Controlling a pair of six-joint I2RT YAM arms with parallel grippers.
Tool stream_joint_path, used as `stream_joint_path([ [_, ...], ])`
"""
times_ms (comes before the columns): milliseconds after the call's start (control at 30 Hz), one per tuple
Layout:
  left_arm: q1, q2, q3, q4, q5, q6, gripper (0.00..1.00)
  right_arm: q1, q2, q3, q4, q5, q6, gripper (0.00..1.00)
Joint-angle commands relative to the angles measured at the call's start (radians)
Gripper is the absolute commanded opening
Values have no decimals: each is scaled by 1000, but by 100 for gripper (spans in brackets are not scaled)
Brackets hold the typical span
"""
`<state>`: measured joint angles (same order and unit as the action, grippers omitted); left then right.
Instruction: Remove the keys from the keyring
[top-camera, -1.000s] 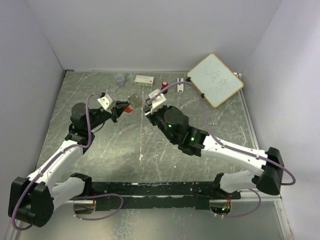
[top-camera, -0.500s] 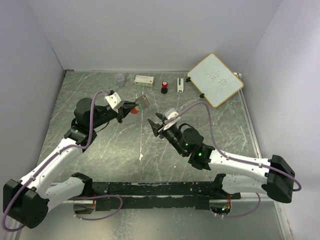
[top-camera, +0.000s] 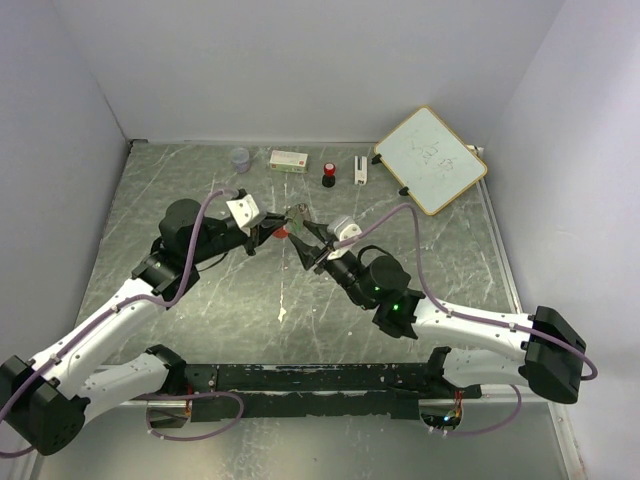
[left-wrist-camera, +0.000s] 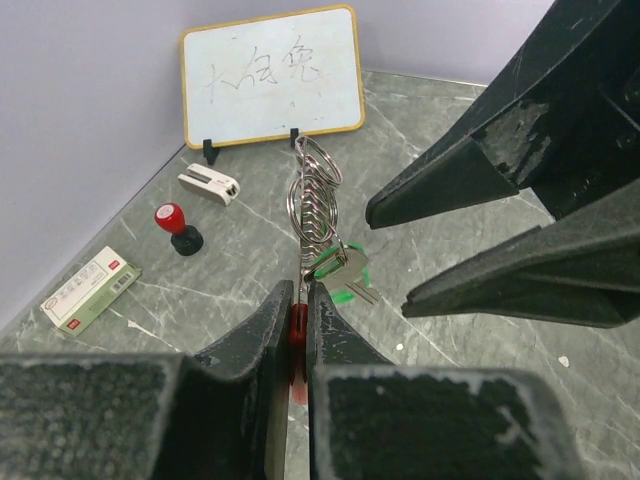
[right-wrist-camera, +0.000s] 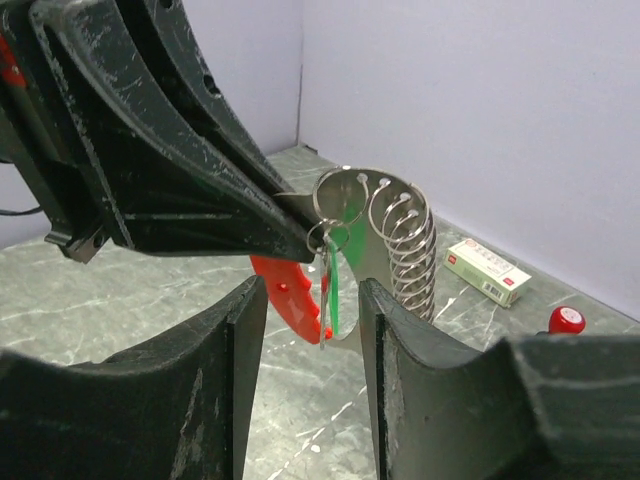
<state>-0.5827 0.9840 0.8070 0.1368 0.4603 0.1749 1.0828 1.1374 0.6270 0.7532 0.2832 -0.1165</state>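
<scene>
The red key (left-wrist-camera: 297, 322) is clamped between the closed jaws of the left gripper (left-wrist-camera: 300, 292). The keyring (left-wrist-camera: 312, 195) and green key (left-wrist-camera: 326, 264) are carried just beyond the tips. The right gripper (right-wrist-camera: 312, 292) is spread open and framed around the keys in its wrist view. In the left wrist view its tips are shown just beside the ring.

- We see a grey-green marbled table (top-camera: 170, 180), flecked with white, carrying 5 small things, all beyond the fingertips of both grippers.
- A yellow-framed whiteboard (left-wrist-camera: 270, 75) stands propped farthest ahead of the left gripper (left-wrist-camera: 298, 292).
- A small white block (left-wrist-camera: 208, 183) and a red-and-black knob (left-wrist-camera: 176, 225) sit ahead and left of its fingers, apart from each other.
- A white box (left-wrist-camera: 90, 290) lies flat farther left.
- A small translucent cup (top-camera: 240, 158) stands past the box, well apart from the right gripper (top-camera: 300, 228).
</scene>
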Motion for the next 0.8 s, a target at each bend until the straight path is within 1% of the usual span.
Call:
stream_joint_path([
  [0, -17, -15, 38, 5, -22, 11, 7, -11, -8, -9, 52, 15, -15, 41],
  [267, -28, -34, 33, 5, -33, 13, 7, -30, 6, -18, 71, 27, -15, 36],
  [767, -32, -39, 15, 25, -50, 12, 7, -38, 53, 3, 66, -27, 32, 34],
])
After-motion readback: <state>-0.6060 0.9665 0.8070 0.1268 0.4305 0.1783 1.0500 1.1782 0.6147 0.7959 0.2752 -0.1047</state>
